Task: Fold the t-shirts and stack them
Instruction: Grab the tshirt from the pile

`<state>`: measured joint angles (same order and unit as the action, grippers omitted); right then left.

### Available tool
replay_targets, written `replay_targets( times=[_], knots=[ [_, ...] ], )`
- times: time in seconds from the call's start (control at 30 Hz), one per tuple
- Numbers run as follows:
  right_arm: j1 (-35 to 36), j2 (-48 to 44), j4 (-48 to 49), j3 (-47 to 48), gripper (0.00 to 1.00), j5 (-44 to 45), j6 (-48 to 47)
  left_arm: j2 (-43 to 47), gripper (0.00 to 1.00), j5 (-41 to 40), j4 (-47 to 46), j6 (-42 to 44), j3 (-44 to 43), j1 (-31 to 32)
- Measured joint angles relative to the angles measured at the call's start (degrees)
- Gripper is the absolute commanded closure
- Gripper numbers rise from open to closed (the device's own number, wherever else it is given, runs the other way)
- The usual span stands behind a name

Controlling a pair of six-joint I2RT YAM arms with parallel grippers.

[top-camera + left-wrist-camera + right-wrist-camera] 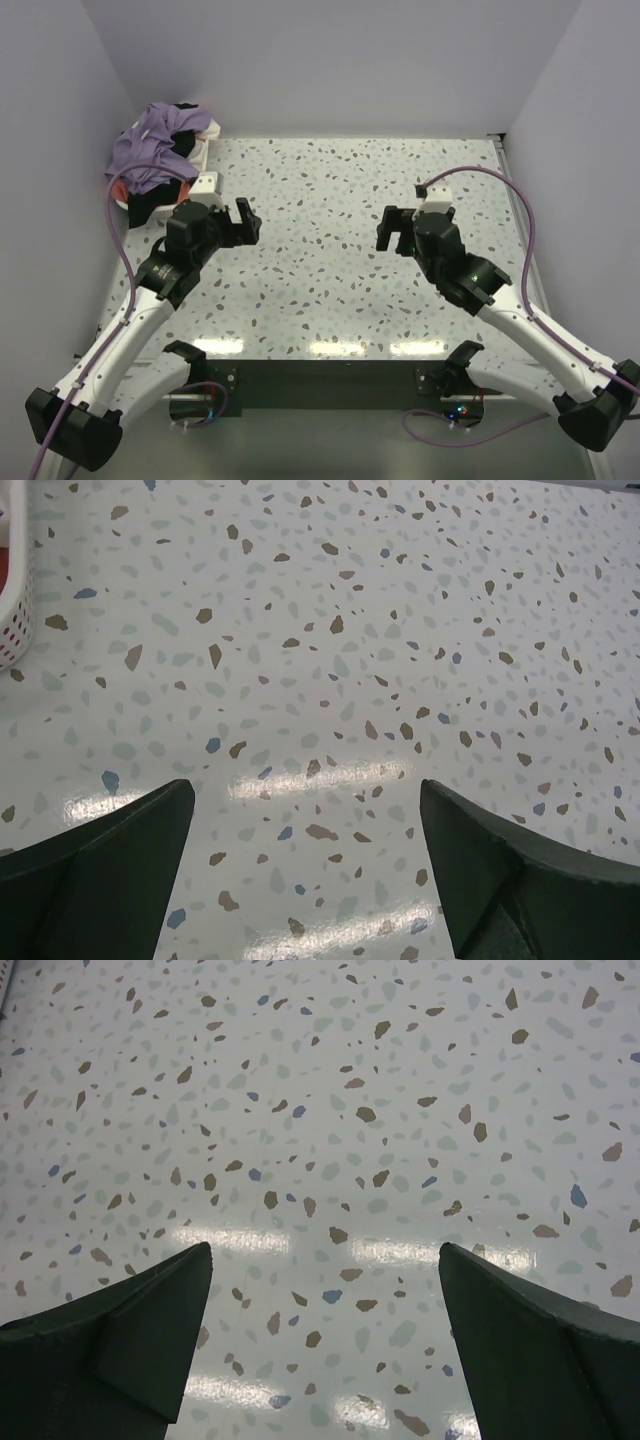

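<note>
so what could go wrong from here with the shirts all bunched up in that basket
The t-shirts lie tangled in one heap, so the open left claw may pull up several at once. A tug on that heap could also drag or tip the basket, which sits at the far left corner of the table.

Smooth and glossy on the speckled bench (330, 200), with streaks of glare. Soft, matt, crumpled cloth for the t-shirts (150, 150); white perforated plastic for the basket (12, 590). Dark, matt, plastic-looking on the left end effector (305, 790) and right end effector (325, 1250).
</note>
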<state>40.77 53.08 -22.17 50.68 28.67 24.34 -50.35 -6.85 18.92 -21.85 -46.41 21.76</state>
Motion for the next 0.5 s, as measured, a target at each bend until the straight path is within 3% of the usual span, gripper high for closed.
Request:
replay_targets(
  times=[0.5],
  knots=[
    [0.0,-4.9,-4.5,1.1,0.01,-1.7,-1.7,-5.0,0.00,0.7,-1.3,-1.2,-2.1,0.0]
  ],
)
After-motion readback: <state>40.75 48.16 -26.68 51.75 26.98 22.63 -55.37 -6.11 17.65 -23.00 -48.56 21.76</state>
